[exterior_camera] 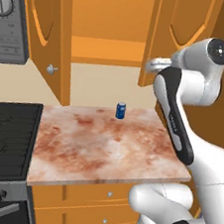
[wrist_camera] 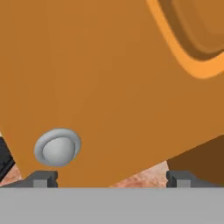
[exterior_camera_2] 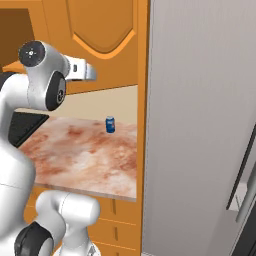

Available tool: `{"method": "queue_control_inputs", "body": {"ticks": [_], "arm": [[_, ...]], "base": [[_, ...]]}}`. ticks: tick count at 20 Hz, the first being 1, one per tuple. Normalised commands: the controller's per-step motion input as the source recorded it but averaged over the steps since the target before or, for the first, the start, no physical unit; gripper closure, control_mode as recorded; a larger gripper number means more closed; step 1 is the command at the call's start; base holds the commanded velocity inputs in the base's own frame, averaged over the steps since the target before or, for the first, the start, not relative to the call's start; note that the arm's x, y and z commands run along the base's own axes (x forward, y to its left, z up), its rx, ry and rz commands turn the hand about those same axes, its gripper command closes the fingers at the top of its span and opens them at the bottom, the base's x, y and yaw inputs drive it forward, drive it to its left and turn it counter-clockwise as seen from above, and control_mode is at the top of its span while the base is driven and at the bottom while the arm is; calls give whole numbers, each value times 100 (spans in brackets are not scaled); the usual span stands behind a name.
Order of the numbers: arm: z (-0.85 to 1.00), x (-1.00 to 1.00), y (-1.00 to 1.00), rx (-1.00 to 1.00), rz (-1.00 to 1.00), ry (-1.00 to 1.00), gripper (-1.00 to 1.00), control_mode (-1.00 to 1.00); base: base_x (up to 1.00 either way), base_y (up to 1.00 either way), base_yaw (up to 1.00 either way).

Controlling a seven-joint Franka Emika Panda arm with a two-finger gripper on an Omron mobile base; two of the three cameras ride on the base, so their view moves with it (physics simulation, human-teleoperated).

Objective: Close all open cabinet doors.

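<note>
Both cabinet doors of the upper cabinet stand swung out. The left door (exterior_camera: 47, 30) carries a round silver knob (exterior_camera: 51, 69). My gripper (exterior_camera: 153, 65) is held up against the lower edge of the right door (exterior_camera: 182, 28), which also appears behind the hand in the right base view (exterior_camera_2: 102, 35). In the hand view that door's orange face (wrist_camera: 109, 78) is very close, with its silver knob (wrist_camera: 57, 147) just above the left fingertip (wrist_camera: 41, 179). The gripper (wrist_camera: 111, 179) is open, its tips far apart with nothing between them.
A small blue can (exterior_camera: 120, 110) stands at the back of the marbled counter (exterior_camera: 105, 143). The black stove (exterior_camera: 6, 135) and microwave (exterior_camera: 11, 16) lie to the left. Drawer fronts (exterior_camera: 98, 194) are below, and a tall grey fridge side (exterior_camera_2: 200, 125) is on the right.
</note>
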Motion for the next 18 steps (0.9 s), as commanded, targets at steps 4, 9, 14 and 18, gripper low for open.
{"method": "queue_control_inputs", "body": {"ticks": [4,9,14,18], "arm": [[72,0,0,0,0,0,-100,-100],[30,0,3,4,1,1,-100,-100],[1,-57,0,21,3,-28,-100,-100],[0,-72,12,11,3,-36,-100,-100]], "base": [[0,0,0],[0,0,0],[0,0,0],[0,0,0]]}}
